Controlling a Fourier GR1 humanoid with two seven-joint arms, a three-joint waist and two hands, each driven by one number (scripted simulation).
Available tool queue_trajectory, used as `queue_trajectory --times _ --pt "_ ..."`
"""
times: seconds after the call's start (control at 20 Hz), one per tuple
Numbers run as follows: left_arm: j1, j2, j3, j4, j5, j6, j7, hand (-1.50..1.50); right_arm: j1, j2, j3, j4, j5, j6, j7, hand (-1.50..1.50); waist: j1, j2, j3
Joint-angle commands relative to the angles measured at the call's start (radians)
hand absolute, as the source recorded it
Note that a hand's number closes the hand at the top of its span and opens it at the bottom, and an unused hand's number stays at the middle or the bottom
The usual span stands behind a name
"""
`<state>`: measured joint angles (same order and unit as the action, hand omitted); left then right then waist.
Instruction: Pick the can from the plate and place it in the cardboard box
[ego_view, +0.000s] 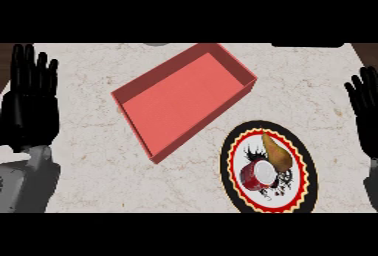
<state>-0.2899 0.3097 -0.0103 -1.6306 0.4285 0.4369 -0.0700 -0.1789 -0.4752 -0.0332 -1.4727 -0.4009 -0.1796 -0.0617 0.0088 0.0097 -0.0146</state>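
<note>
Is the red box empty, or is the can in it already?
Empty: the box shows only its bare floor. The can sits on the plate.

Single head view, steeply down onto the counter (88, 165) (hands at both edges).

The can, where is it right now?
In the head view the can lies on the plate at lower right, beside a brown pear-like item, below the red box.

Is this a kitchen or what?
Probably a kitchen counter: a pale stone-like countertop, a patterned plate with a red can and a brownish food item, plus a red box.
</note>
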Motion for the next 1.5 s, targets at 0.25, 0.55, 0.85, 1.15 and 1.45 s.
queue_trajectory --times 0.25,0.55,0.85,1.15,1.45 --pt "0.178 0.236 -0.183 0.176 -0.255 -0.129 0.052 0.0 0.155 0.009 -0.098 -0.1 -0.041 0.248 -0.506 -1.5 -0.114 -0.01 0.034" --pt "0.2 0.211 -0.262 0.221 -0.288 -0.168 0.054 0.0 0.337 0.152 -0.208 0.081 0.012 0.242 -0.928 -1.5 -0.09 -0.002 0.026" --pt "0.184 0.217 -0.275 0.237 -0.305 -0.199 0.045 0.0 0.541 0.036 -0.203 0.114 0.316 0.193 -1.225 -1.5 -0.057 -0.009 0.016" --pt "0.137 0.198 -0.278 0.284 -0.336 -0.22 0.048 0.0 0.786 0.068 -0.159 -0.168 0.479 0.102 -1.099 -1.5 -0.041 -0.012 0.012" --pt "0.141 0.138 -0.305 0.252 -0.385 -0.185 0.071 0.0 0.95 0.087 -0.138 -0.472 0.609 0.067 -0.845 -1.5 -0.023 -0.011 0.013"
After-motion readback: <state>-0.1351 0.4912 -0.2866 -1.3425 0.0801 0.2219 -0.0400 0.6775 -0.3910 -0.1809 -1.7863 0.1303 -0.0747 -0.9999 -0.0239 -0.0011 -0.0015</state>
